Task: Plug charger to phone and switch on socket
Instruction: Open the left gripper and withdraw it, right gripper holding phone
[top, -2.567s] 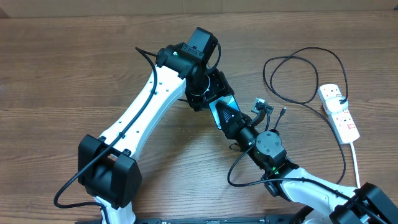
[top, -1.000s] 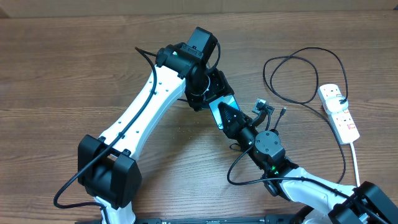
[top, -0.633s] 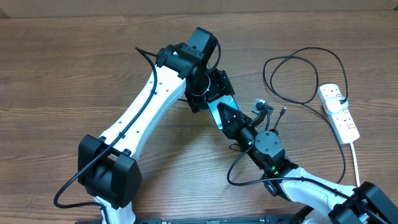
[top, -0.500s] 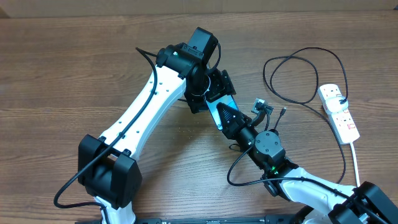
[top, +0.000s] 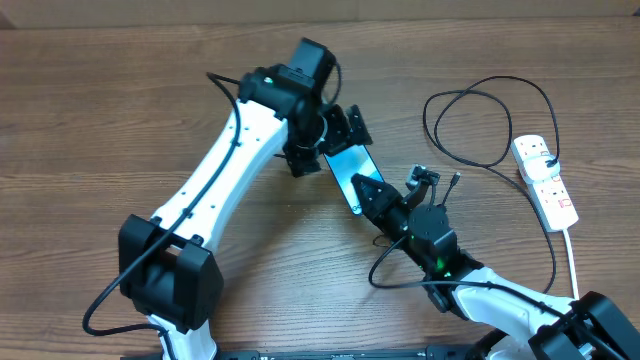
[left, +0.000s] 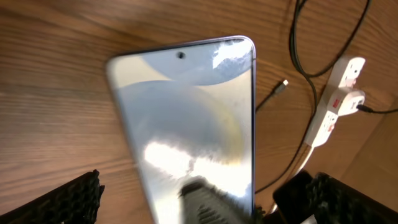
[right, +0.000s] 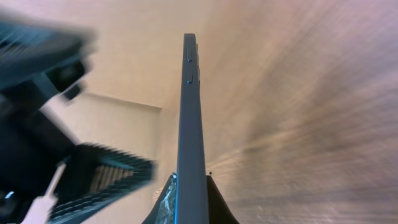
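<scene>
**Phone pinched at one end, charger tip lying apart**

The right gripper (top: 372, 192) has its fingers closed on the near end of the phone (left: 186, 112), one pad on the screen and one on the back. The right wrist view shows the handset edge-on between them. The left gripper (top: 338, 132) hangs above the phone's far end with its fingers (left: 68, 199) spread wide, touching nothing.

The phone sits at centre frame overhead. Its pale blue-white screen is glossy with glare, a camera dot at the far end and side buttons on one edge.

Likely risks:
- With only one end pinched, the slick glass could pivot or slide out.
- The charging port is probably at the gripped end, so the right fingers may block it.

The charger (top: 480, 120) loops at upper right, and its connector (left: 283, 84) lies on the wood apart from the phone. The socket (top: 545, 175) is at far right.
</scene>
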